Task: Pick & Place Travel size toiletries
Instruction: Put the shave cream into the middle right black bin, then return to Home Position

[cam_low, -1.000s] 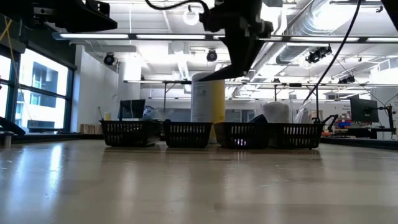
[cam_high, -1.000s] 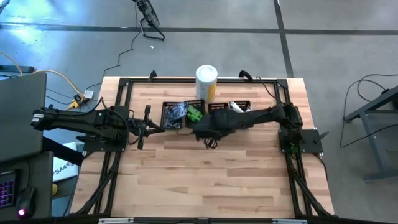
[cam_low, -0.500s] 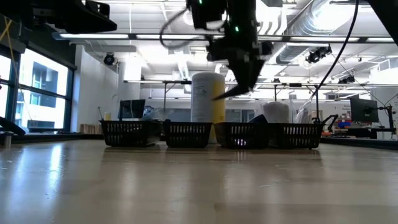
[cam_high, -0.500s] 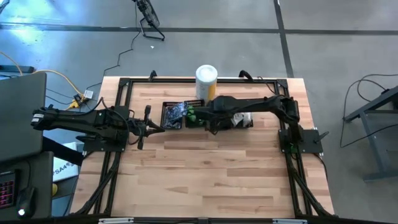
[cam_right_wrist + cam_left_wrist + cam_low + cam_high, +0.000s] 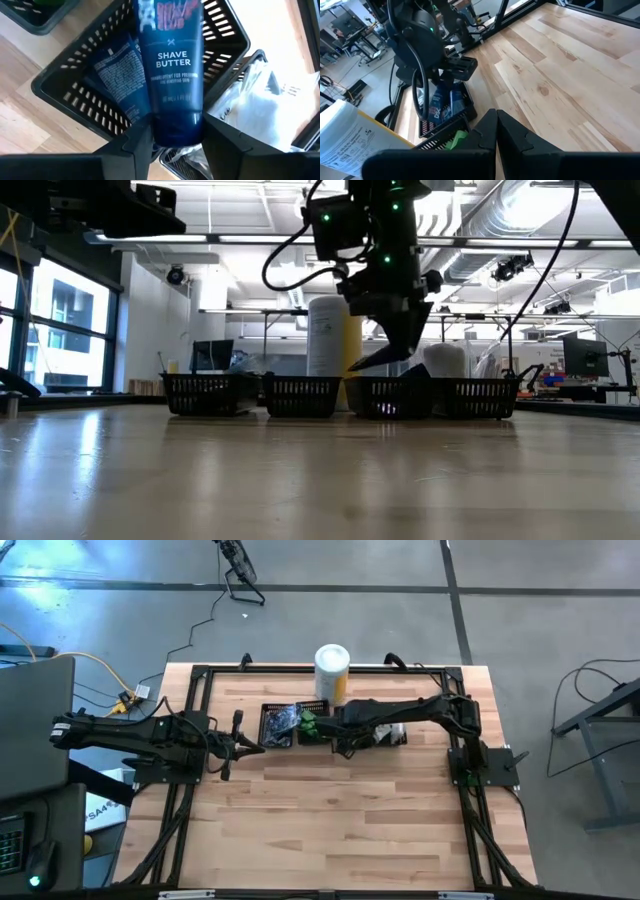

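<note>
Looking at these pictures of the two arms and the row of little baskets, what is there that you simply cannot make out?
- High view: what lies in the third basket; the right arm covers it.
- Low view: basket contents, behind the mesh walls.
- Right wrist view: the dark blue tube between the right gripper's open fingers has its top cut off by the picture's edge.
- Left wrist view: the left gripper and a basket rim hide most of the green packet.

Floor: you see grey concrete point(image 5: 560, 600) around the table, crossed by dark seams.
Table: your light wood top point(image 5: 330, 810) sits in a black frame.
Windows: tall panes point(image 5: 55, 330) stand at the room's side.
Ceiling: strip lights point(image 5: 250, 238) and silver ducts point(image 5: 520, 210) hang above you.
Cables: loose leads point(image 5: 590, 680) trail over the floor.
</note>
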`<action>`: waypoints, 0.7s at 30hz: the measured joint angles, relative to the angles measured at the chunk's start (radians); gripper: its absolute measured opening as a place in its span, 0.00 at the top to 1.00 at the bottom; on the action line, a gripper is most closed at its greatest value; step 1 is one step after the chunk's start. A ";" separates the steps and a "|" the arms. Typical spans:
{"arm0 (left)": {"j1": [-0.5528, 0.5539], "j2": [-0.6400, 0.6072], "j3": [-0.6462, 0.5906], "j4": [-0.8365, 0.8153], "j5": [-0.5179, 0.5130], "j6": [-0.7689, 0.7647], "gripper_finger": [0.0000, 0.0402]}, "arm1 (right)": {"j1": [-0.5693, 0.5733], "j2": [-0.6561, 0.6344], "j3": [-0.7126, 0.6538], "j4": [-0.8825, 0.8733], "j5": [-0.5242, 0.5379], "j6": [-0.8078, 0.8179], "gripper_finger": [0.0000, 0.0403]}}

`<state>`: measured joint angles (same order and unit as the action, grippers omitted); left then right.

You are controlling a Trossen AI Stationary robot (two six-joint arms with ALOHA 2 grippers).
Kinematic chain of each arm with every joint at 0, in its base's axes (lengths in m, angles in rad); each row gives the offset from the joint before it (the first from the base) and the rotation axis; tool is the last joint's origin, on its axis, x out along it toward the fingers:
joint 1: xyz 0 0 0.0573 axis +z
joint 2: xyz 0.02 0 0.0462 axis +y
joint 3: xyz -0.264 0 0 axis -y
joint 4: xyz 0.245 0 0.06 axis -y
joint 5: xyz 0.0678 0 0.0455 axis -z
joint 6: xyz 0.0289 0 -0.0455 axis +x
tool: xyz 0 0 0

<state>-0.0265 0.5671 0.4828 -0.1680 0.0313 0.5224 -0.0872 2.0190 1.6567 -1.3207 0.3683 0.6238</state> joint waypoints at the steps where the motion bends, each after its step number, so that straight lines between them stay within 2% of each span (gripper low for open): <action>1: 0.000 0.000 0.000 0.000 0.000 0.000 0.99 | 0.000 0.000 0.000 0.003 0.000 0.000 0.63; 7: 0.000 0.000 0.000 0.000 0.000 0.000 0.99 | 0.000 0.000 0.000 0.003 0.000 0.000 0.55; 11: 0.000 0.000 0.000 0.000 0.000 0.000 0.99 | 0.000 -0.003 0.000 -0.015 -0.004 0.000 0.55; 15: 0.000 0.000 0.000 0.000 0.001 0.000 0.99 | 0.011 -0.005 0.029 -0.066 -0.001 0.017 0.63; 21: 0.000 0.000 0.000 0.000 0.001 0.014 0.99 | 0.065 -0.006 0.079 -0.002 0.032 0.026 0.83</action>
<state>-0.0265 0.5671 0.4828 -0.1680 0.0322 0.5361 -0.0223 2.0132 1.7358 -1.3230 0.4003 0.6503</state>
